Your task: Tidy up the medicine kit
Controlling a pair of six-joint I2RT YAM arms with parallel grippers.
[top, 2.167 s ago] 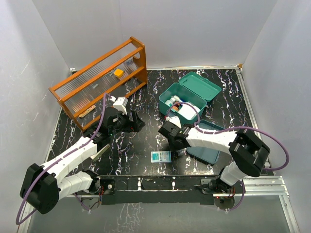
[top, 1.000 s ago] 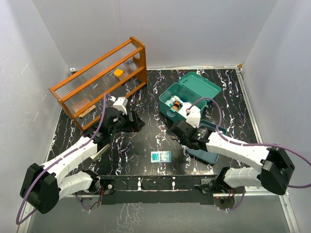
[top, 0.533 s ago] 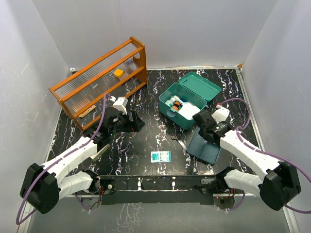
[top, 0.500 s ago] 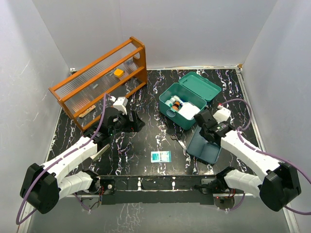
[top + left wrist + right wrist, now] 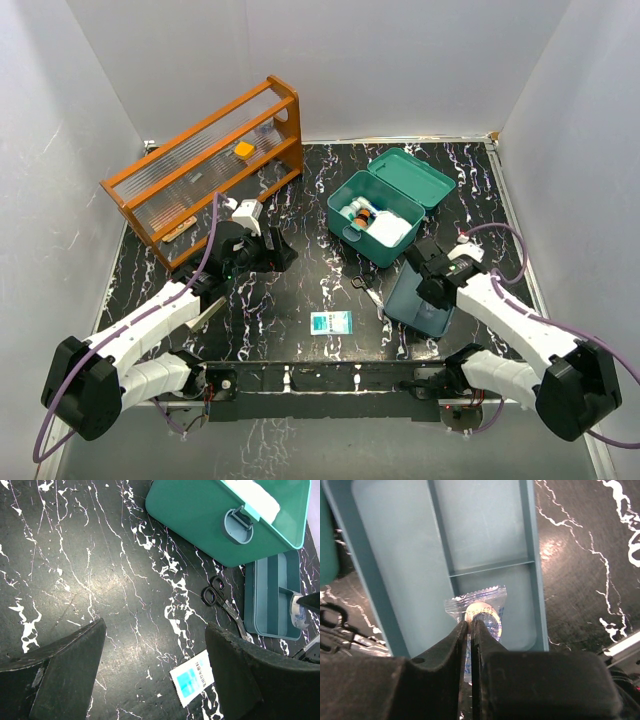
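Observation:
The medicine kit [image 5: 358,226] is a teal-green box with its lid [image 5: 412,175] swung open and bottles and white packs inside. In the left wrist view its front latch [image 5: 238,525] faces me. My right gripper [image 5: 431,292] [image 5: 471,625] is shut on a clear packet [image 5: 487,607] holding a pale ring-shaped roll. It holds the packet over the small end compartment of the blue-grey divided tray [image 5: 408,302] [image 5: 370,580]. I cannot tell whether the packet touches the tray floor. My left gripper [image 5: 275,250] [image 5: 155,627] hangs open over bare table, holding nothing.
Black-handled scissors [image 5: 362,288] [image 5: 225,602] lie in front of the kit, just left of the tray. A white and blue sachet [image 5: 331,322] [image 5: 195,677] lies near the front edge. An orange wooden rack [image 5: 205,165] stands at the back left. White walls enclose the table.
My right arm has swung right from in front of the kit to above the divided tray, the packet still in its fingers. The left arm has stayed put.

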